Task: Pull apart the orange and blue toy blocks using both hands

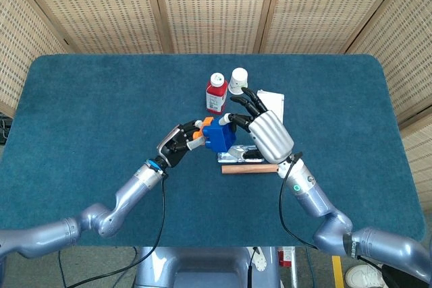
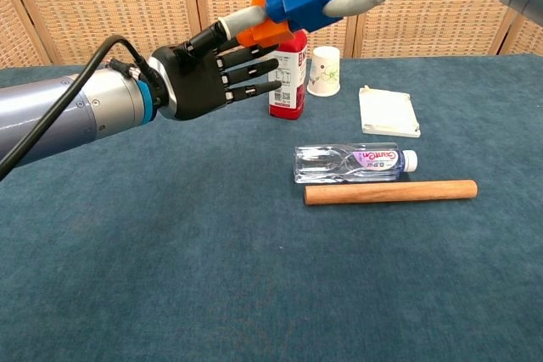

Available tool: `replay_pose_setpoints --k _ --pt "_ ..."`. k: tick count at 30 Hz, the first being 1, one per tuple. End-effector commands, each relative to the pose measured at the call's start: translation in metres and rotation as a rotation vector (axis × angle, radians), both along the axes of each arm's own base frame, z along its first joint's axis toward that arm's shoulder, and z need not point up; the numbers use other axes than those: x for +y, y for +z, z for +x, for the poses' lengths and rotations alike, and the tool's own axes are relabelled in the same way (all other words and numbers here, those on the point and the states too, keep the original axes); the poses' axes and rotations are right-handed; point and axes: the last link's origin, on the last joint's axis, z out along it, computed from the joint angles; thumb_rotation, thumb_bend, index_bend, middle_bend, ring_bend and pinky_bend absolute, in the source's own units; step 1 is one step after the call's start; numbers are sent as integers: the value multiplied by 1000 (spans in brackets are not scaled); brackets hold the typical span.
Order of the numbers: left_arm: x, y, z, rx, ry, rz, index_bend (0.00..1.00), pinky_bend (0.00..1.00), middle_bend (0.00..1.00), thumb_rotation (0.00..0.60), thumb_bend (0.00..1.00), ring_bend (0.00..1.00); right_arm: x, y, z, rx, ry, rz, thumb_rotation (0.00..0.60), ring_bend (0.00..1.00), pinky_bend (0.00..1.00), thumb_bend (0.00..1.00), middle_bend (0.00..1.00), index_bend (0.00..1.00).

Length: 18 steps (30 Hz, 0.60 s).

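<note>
Blue carpeted tabletop [image 1: 88, 112] against woven rattan screen panels [image 1: 202, 5]; left hand [image 1: 177, 145] raised above tabletop, pinching orange block [image 1: 201, 130] between thumb and finger, other fingers [image 2: 250, 74] spread; blue block [image 1: 218, 135] joined to orange block, right hand [image 1: 266, 133] fingers touching it, grip cannot tell; red bottle [image 1: 216, 94], paper cup [image 1: 238, 80], white pad [image 2: 389, 112], water bottle [image 2: 355, 162], wooden rod [image 2: 390, 192] on tabletop beyond.

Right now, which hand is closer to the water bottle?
Right. The right hand hovers high above the water bottle; the left hand sits further off to its left, holding the blocks.
</note>
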Motion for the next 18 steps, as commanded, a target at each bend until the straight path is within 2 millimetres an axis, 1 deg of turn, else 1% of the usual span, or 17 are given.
replay_pose_setpoints --k 1,4,7,11,12,18 --pt "0 0 0 1 -2 1 627 64 587 600 430 482 0 -1 0 -1 2 0 600 166 0 169 578 645" --pt "0 1 0 -2 1 2 627 64 587 600 431 482 1 0 -1 2 9 -9 600 182 0 202 592 662" --pt "1 3 -3 2 4 10 626 64 586 600 434 481 0 3 -2 -2 14 -19 600 188 0 211 597 668" --pt "8 13 -14 27 16 39 626 60 587 600 440 481 -1 10 -7 2 18 -42 600 188 0 211 597 668" --pt "11 16 -18 37 19 50 626 58 587 600 440 481 -1 12 -8 3 18 -49 600 187 0 211 597 668" --pt "29 51 -59 124 57 149 627 56 587 600 446 481 -4 31 -27 38 3 -102 600 196 0 211 597 668"
